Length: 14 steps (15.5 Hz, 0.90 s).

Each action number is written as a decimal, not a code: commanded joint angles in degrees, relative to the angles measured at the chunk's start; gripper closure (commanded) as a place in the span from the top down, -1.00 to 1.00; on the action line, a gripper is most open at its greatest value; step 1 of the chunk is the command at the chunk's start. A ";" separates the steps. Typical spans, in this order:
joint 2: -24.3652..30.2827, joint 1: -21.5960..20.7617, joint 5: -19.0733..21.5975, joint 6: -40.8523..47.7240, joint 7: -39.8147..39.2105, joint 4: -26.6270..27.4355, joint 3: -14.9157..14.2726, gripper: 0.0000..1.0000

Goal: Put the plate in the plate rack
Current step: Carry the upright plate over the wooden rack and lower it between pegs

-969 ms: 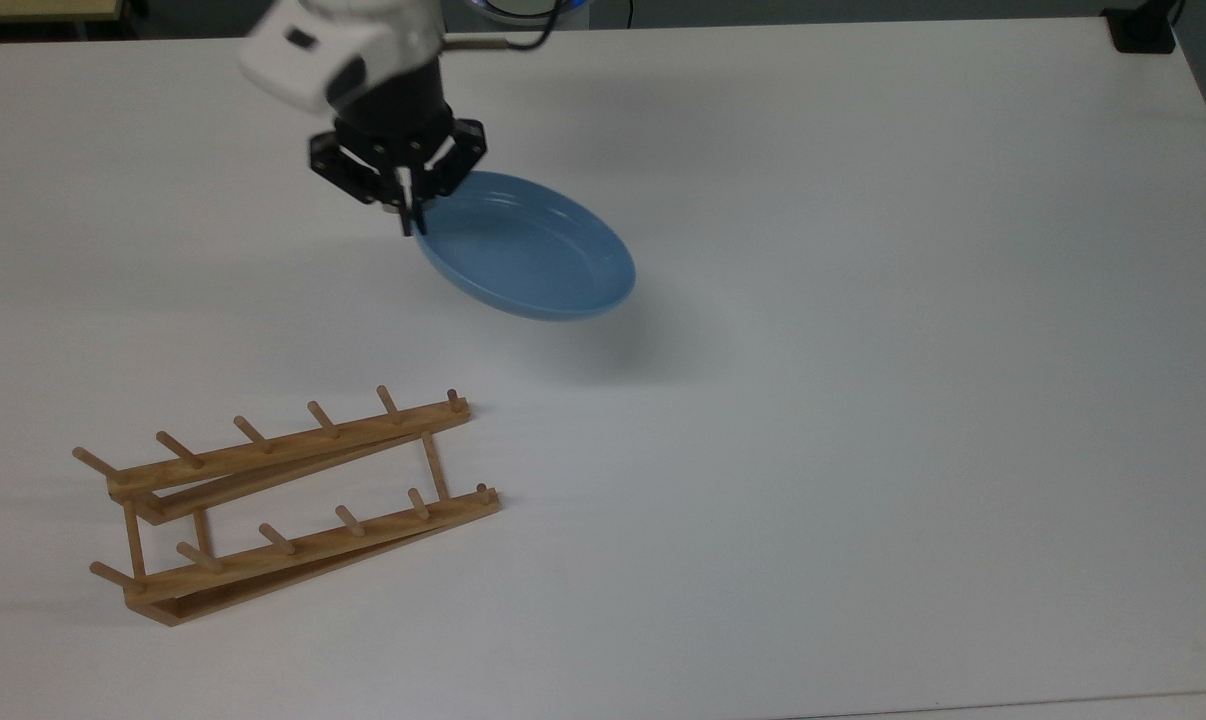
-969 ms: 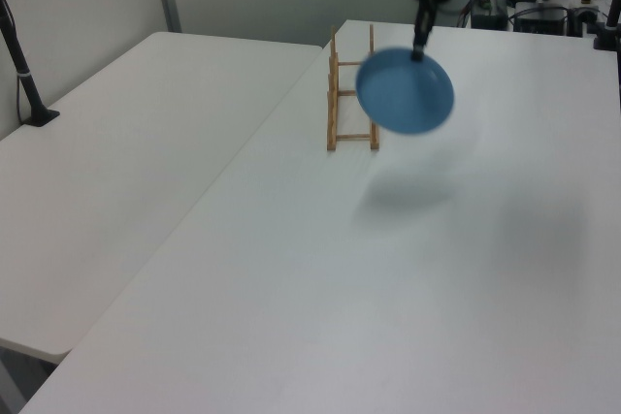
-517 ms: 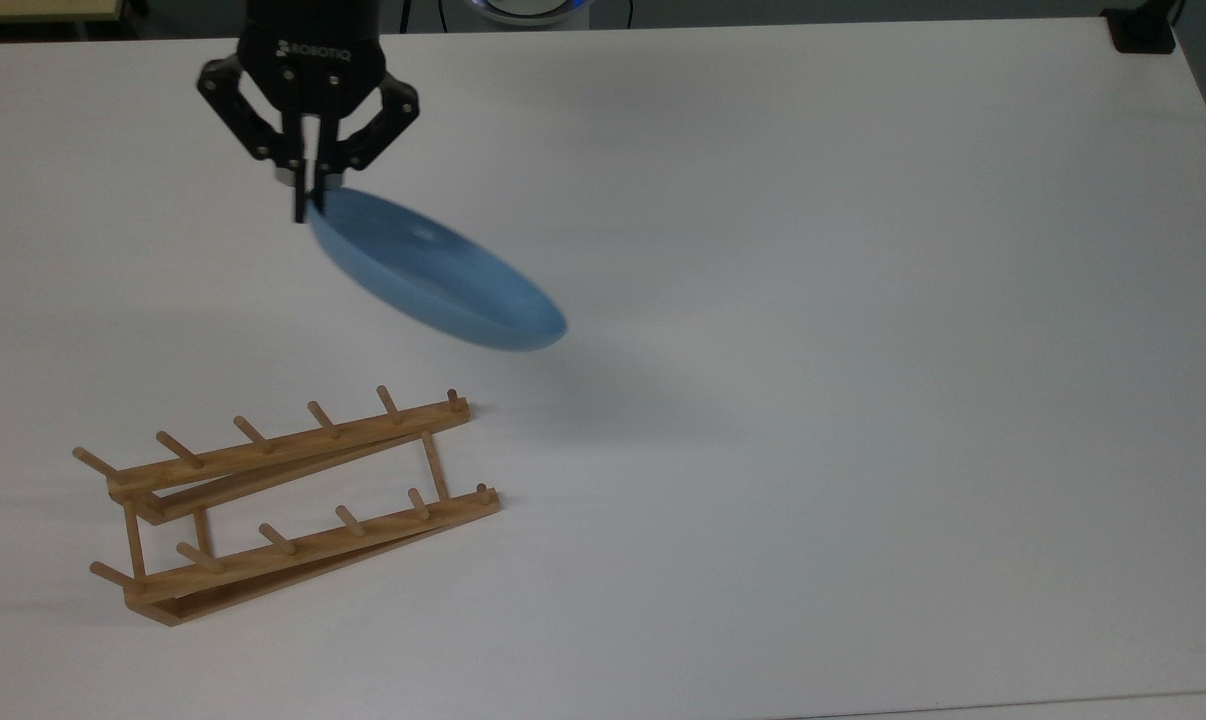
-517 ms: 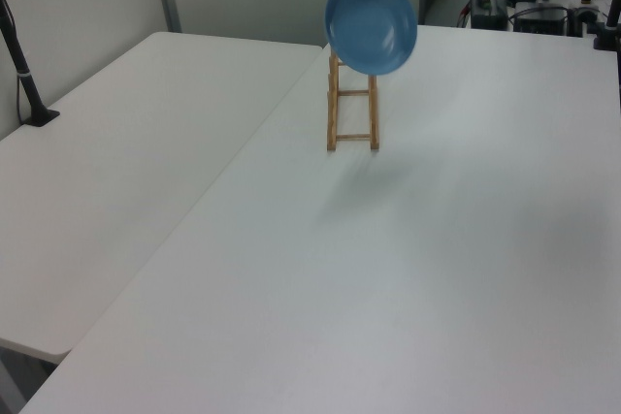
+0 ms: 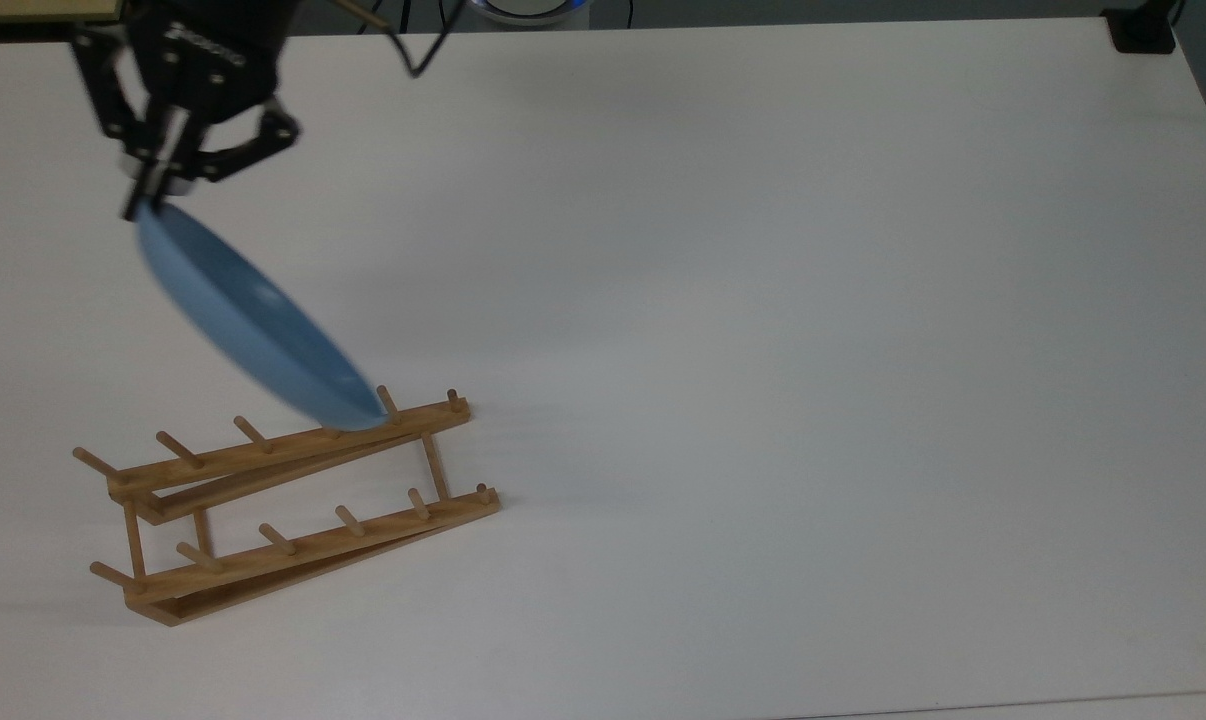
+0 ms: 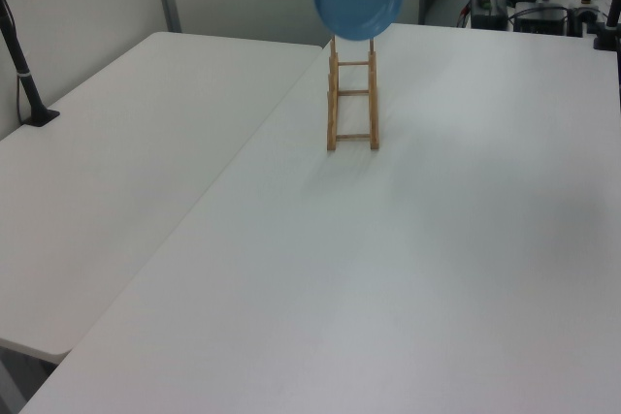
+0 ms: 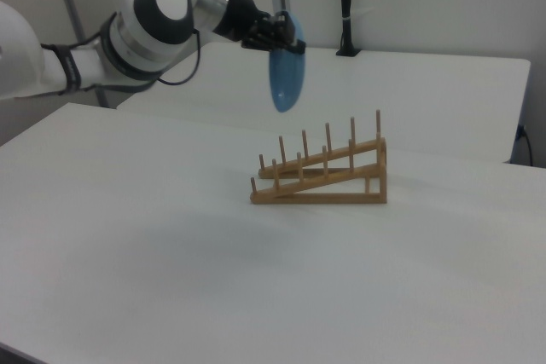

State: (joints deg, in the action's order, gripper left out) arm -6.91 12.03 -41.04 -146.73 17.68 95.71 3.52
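— hanging where, the plate [image 7: 286, 71]?
— in the air above the plate rack [image 7: 322, 173], edge-on and near upright in the right view, clear of the pegs.
— and the gripper [image 5: 150, 200]?
— pinching the plate's upper rim. the rack stands on the white counter [image 5: 763, 350].

Light-blue glossy plate [image 5: 253, 320], plain with no pattern, light-brown wooden rack [image 5: 293, 500] with pegs of the same colour, black gripper [image 5: 148, 205], white arm [image 7: 128, 31] with black joints, white table [image 5: 763, 350], black cable [image 5: 413, 40], black post [image 6: 21, 65]
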 commanded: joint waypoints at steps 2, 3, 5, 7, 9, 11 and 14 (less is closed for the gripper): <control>1.72 0.01 -12.46 -8.74 12.09 2.99 -6.41 -1.00; 1.64 0.01 -15.45 -9.01 14.64 2.99 -6.94 -1.00; 1.11 -0.08 -22.21 -9.10 21.22 2.90 -8.00 -1.00; 0.06 -0.34 -28.45 -8.92 29.65 2.90 -8.18 -1.00; -0.82 -0.87 -32.69 -8.40 37.30 2.90 -8.18 -1.00; -1.88 -1.31 -34.02 -8.13 41.72 2.81 -8.18 -1.00; -3.72 -3.41 -34.37 -4.80 43.84 2.64 -8.18 -1.00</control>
State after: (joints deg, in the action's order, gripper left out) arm -9.48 11.45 -73.66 -154.29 57.48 98.36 -3.75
